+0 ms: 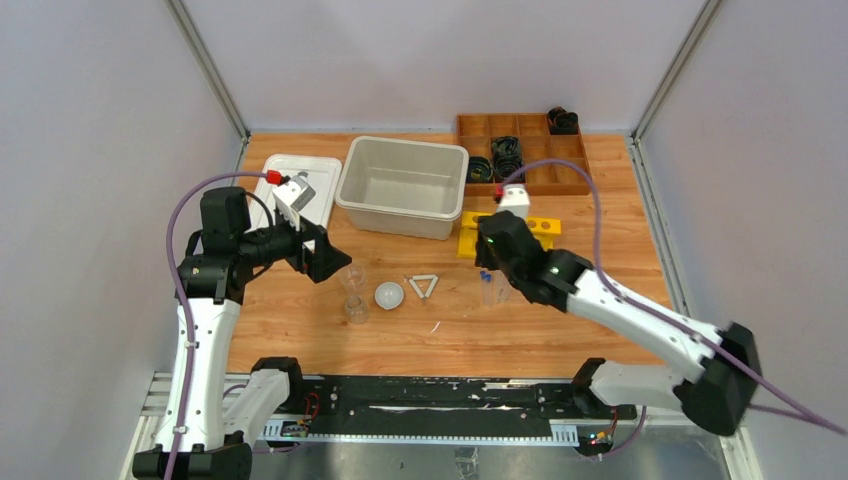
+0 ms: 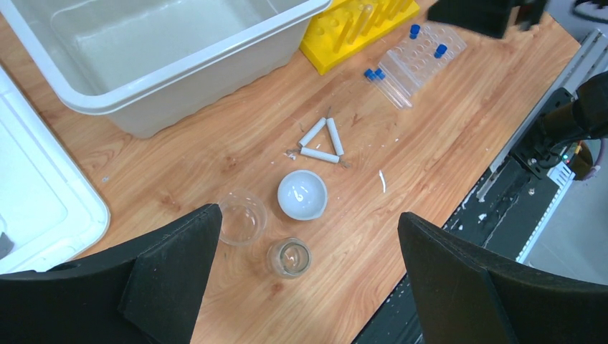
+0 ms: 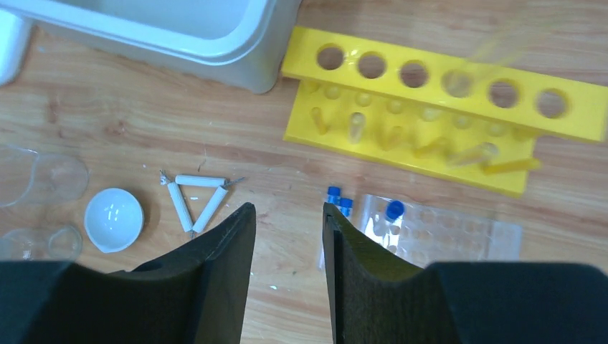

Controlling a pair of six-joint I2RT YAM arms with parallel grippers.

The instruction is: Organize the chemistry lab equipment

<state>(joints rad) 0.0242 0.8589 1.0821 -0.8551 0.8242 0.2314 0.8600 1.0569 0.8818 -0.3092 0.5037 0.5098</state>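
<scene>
Left fingers (image 1: 326, 260): spread wide and empty, hanging above the glass beakers (image 2: 242, 218) without touching them.
Right fingers (image 1: 487, 266): partly parted with nothing between them, poised over the blue-capped tubes (image 3: 335, 197).
Blue-capped tubes: two lie on the table just beside the clear tube tray (image 3: 459, 233) and at least one stands in it. They are right of the table's middle, on the near side of the yellow rack (image 3: 430, 122).
Other glassware: the beakers, white dish (image 2: 302, 194) and white triangle (image 2: 320, 141) sit grouped mid-table, between the grey bin (image 2: 215, 64) and the near edge.
Step in hand: probably sorting the tubes, with the right arm between grasps.
Next move: finish closing the right fingers in the air, clear of the tubes, then open them again. Round glass may roll or slip.
</scene>
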